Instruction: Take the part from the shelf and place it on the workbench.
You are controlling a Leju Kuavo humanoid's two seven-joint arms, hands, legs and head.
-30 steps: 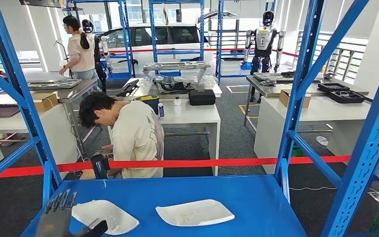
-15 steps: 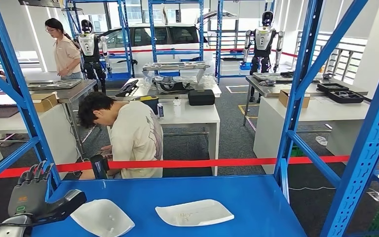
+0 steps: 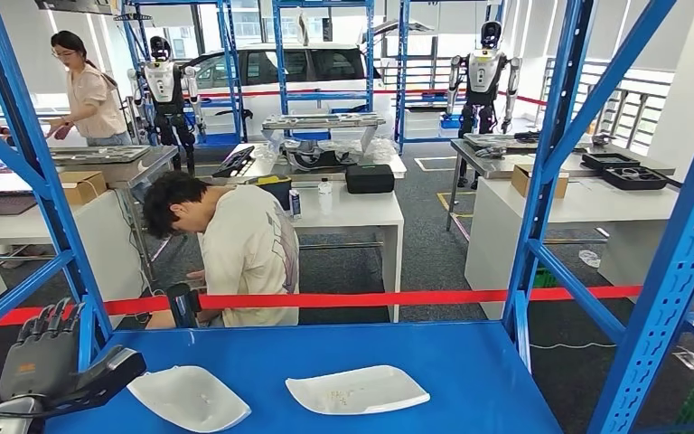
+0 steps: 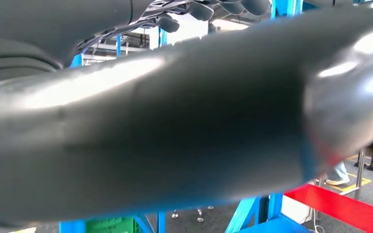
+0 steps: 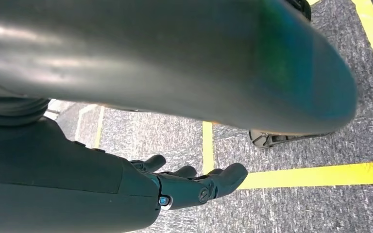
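Hovering with spread, empty fingers, the left hand [image 3: 50, 362] is just beside the nearer white part [image 3: 188, 398] on the blue shelf [image 3: 470, 362], the right hand [image 5: 194, 187] hangs loosely open, so nothing is taken yet.

Left hand [image 3: 41, 362] cut off at the frame's lower edge; its thumb [image 4: 175, 126] blurred

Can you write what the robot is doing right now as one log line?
phase: reaching | left robot hand: open, beside left white part | right robot hand: hanging, empty | blue shelf: two parts
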